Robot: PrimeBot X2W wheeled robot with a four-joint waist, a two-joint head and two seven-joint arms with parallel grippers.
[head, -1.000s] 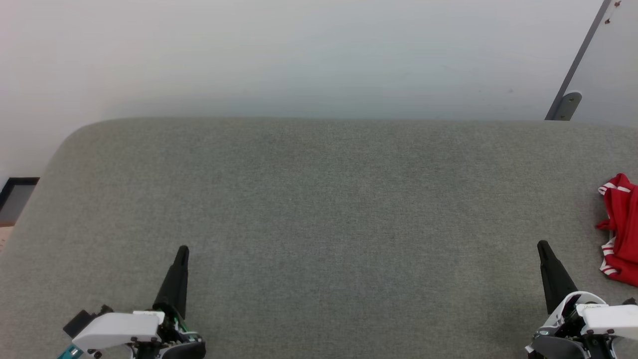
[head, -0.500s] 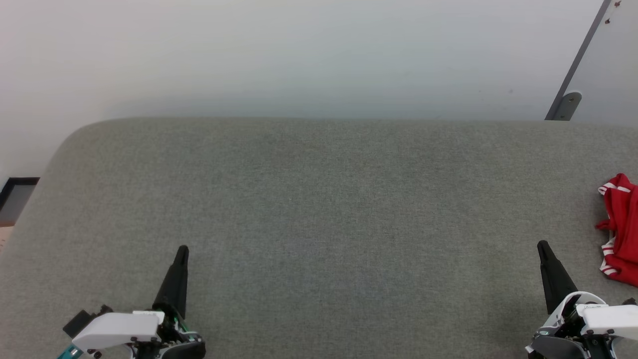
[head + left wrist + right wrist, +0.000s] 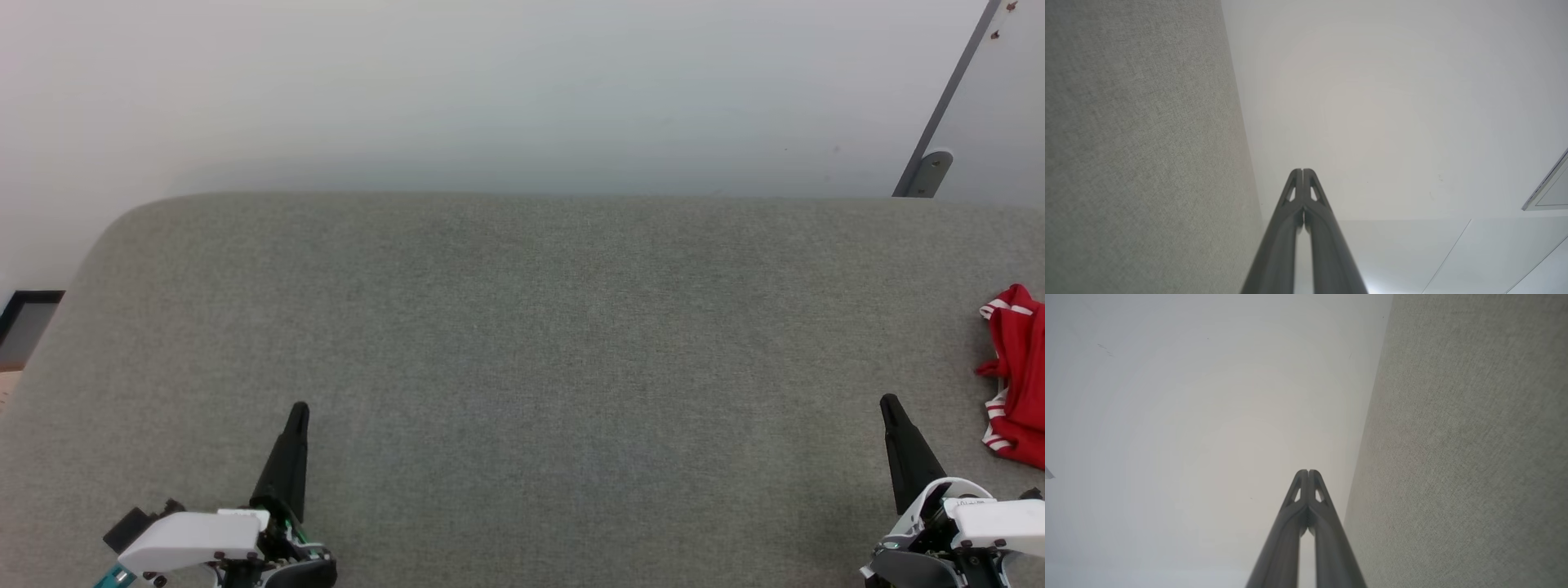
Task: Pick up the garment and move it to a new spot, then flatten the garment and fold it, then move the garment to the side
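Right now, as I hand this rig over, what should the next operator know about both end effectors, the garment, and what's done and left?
Left end effector: shut, empty, at the near left of the grey padded surface.
Right end effector: shut, empty, at the near right.
Garment: folded at the surface's right edge, partly cut off by the head view, touching neither end effector.
Done: garment folded and moved aside.
Left: nothing.

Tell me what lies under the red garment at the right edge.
The garment lies folded on the grey fabric surface. Its own folds hide whether anything else sits beneath it, and the picture's edge cuts it off.
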